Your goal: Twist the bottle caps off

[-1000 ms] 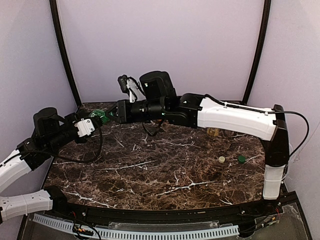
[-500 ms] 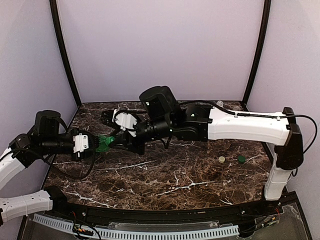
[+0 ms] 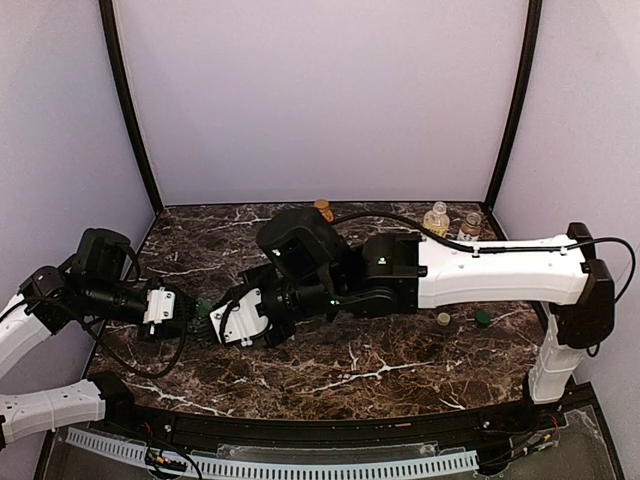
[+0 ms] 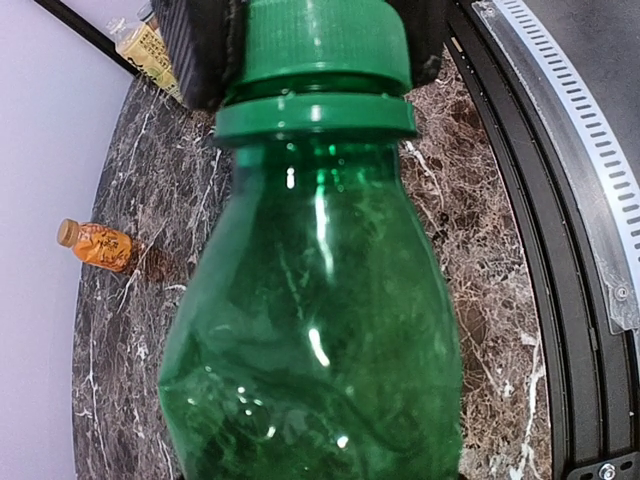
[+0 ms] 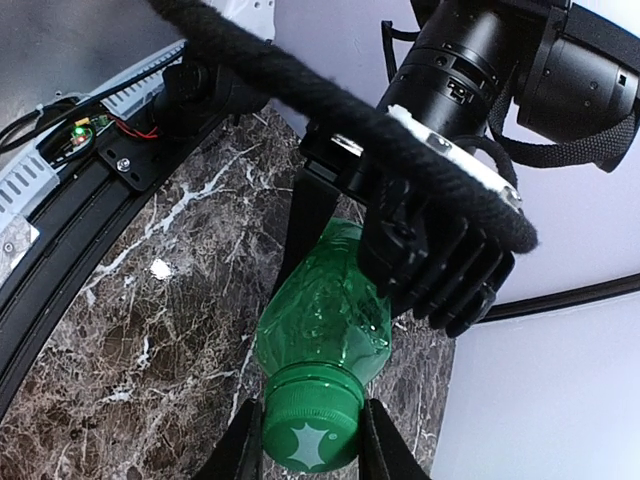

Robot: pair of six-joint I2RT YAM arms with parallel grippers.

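Note:
The green bottle (image 3: 204,318) is held low over the table's left side between both grippers. My left gripper (image 3: 186,316) is shut on its body, which fills the left wrist view (image 4: 315,330). In the right wrist view the left gripper's black fingers (image 5: 440,270) clamp the body (image 5: 325,315). My right gripper (image 5: 312,440) is shut on the green cap (image 5: 310,432), which also shows in the left wrist view (image 4: 320,45). The squat orange bottle (image 3: 322,209), the yellow bottle (image 3: 436,218) and the clear bottle (image 3: 470,225) stand at the back.
A pale loose cap (image 3: 443,319) and a dark green loose cap (image 3: 483,319) lie on the marble table (image 3: 400,380) at the right. The black front rail (image 3: 330,430) runs along the near edge. The right arm (image 3: 480,270) stretches across the middle.
Both grippers have carried the green bottle down and toward the near edge. The right arm has dropped lower, and the bottles at the back now show.

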